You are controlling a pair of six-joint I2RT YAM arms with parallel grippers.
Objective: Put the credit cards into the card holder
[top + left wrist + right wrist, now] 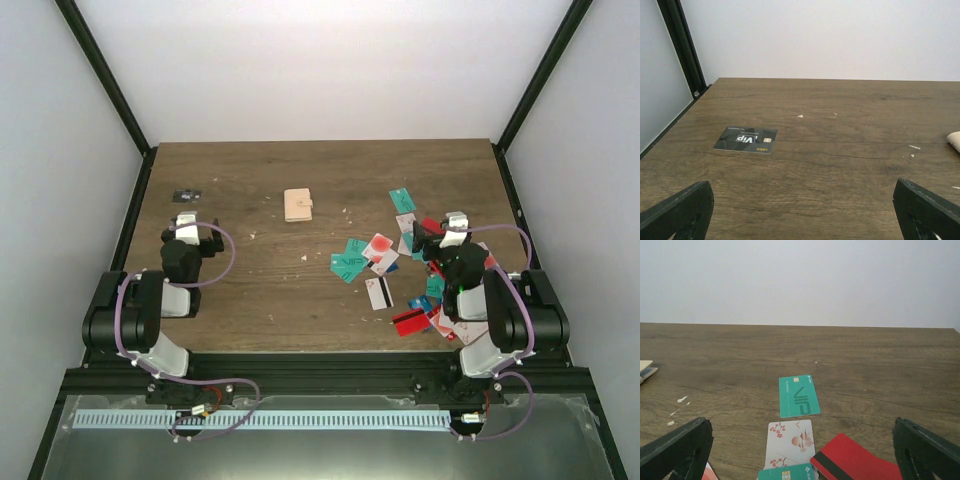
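WORK CELL, FROM ABOVE: A brown wood-grain surface (300,300) fills the walled cell, with two black arms bolted at its near edge. The left arm (150,310) reaches over the left side, the left jaws wide apart with nothing between them. The right arm (500,310) stands among the cards (380,265), the right jaws likewise wide apart and gripping nothing. The cards lie flat and scattered across the right side, some overlapping, several beside or under that arm. The holder (298,204) lies closed at the far middle, well apart from them. Ahead of the right jaws lie a teal card (799,396), a white blossom card (790,440) just nearer, and a red striped card (855,462). A black VIP card (746,139) lies ahead of the left jaws, near the far left corner.
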